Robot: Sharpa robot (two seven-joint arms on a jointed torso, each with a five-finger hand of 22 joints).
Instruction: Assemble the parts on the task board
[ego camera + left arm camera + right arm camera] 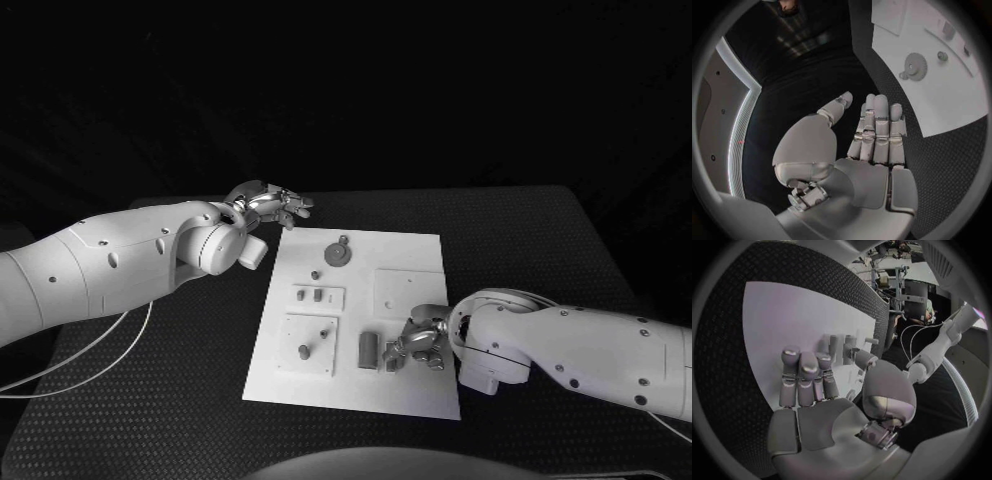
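Note:
The white task board (407, 390) lies in the middle of the black table. A grey gear (339, 252) sits near its far edge, with small pegs (304, 351) and short blocks (369, 350) toward its near half. My left hand (268, 206) hovers off the board's far left corner, fingers straight and apart, holding nothing (870, 145); that view also has the board (954, 95) and gear (915, 64). My right hand (420, 338) hangs low over the board's near right part, beside a grey part (394, 352). Its fingers (804, 377) are bent and curled in over the board (786, 315), and its thumb is close to upright parts (841, 347).
Black textured table (548, 250) surrounds the board on all sides. A white cable (87, 360) trails from my left arm across the table's left side. My left arm (942, 340) appears beyond the board in the right wrist view.

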